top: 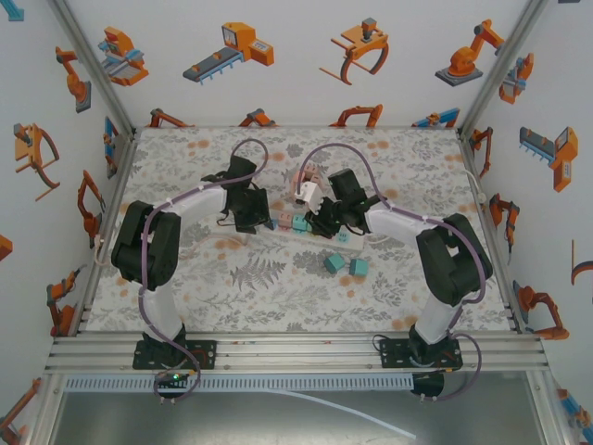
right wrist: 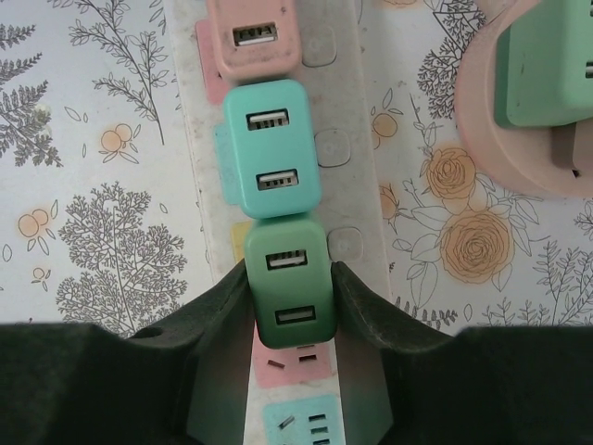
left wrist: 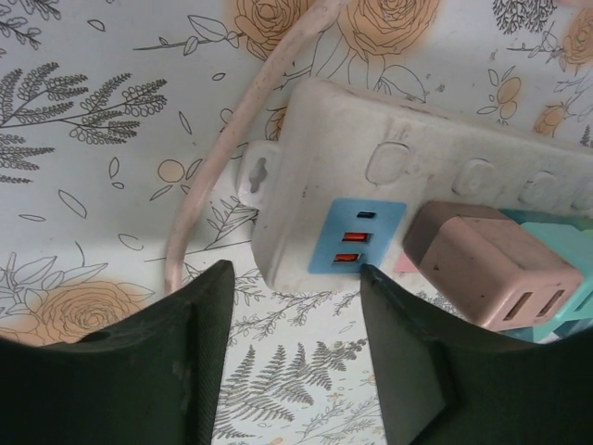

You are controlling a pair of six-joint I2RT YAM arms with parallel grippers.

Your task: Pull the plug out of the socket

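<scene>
A white power strip [right wrist: 357, 185] lies across the mid table [top: 345, 244]. Three plugs stand in a row on it: pink [right wrist: 252, 37], teal [right wrist: 273, 148], dark green [right wrist: 289, 283]. My right gripper [right wrist: 289, 278] is closing on the green plug, one finger on each side. Below it are an empty pink socket [right wrist: 292, 362] and a blue one [right wrist: 301, 422]. My left gripper [left wrist: 296, 278] is open at the strip's end [left wrist: 371, 185], its fingers [left wrist: 176, 362] flanking the blue USB panel [left wrist: 357, 236] without touching. From above, both grippers [top: 262, 221] [top: 320, 222] are over the strip.
The strip's pale cable [left wrist: 222, 158] curls away from its end. A pink round dish [right wrist: 519, 139] holding a green plug sits beside the strip [top: 306, 185]. Two loose teal plugs [top: 334, 263] [top: 357, 268] lie nearer the arms. Printed walls enclose the table.
</scene>
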